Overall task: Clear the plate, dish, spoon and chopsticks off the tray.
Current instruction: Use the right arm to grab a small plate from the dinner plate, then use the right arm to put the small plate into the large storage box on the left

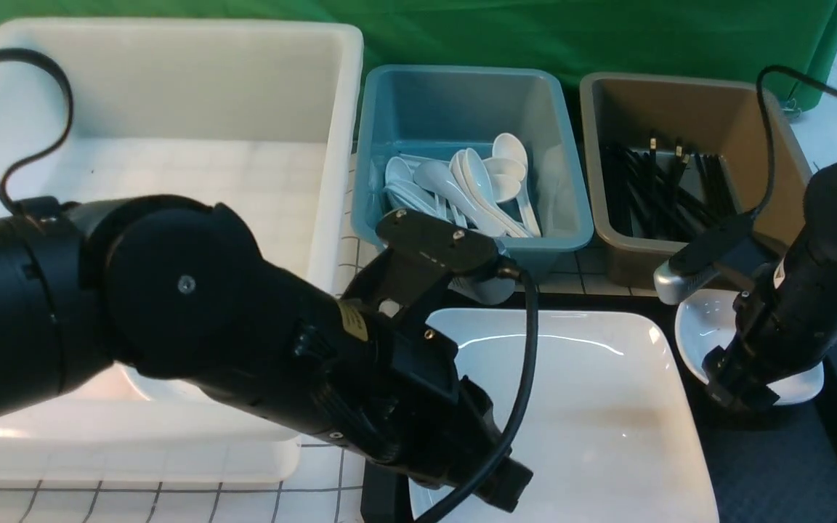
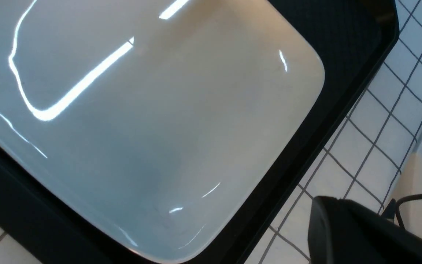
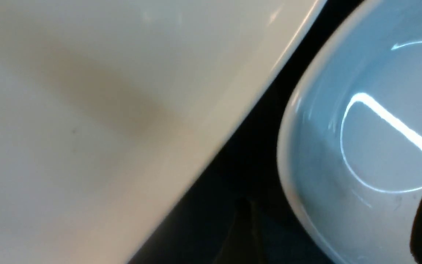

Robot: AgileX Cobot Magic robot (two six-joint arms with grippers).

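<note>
I have the glossy white squarish plate with rounded corners as my landmark; it lies face up in the black rectangular raised-rim plastic tray. To its right, in the same tray, sits the small deep glossy white dish, partly hidden by my right arm.

Left of the plate, outside the tray, stands the deep white plastic tub. Beyond the plate are the blue-grey plastic bin with white plastic spoons and, farther right, the brown plastic bin with black sticks. A narrow strip of tray separates plate from dish, and bare tray shows on the near side of the dish.

My left arm reaches across the tub, its pincer closed and angled down over the plate's left part. My right arm slants in from the plate's right, its pincer open, one finger over the dish's hollow, the other outside its rim, above the tray strip. I can't tell whether either finger touches the dish.
</note>
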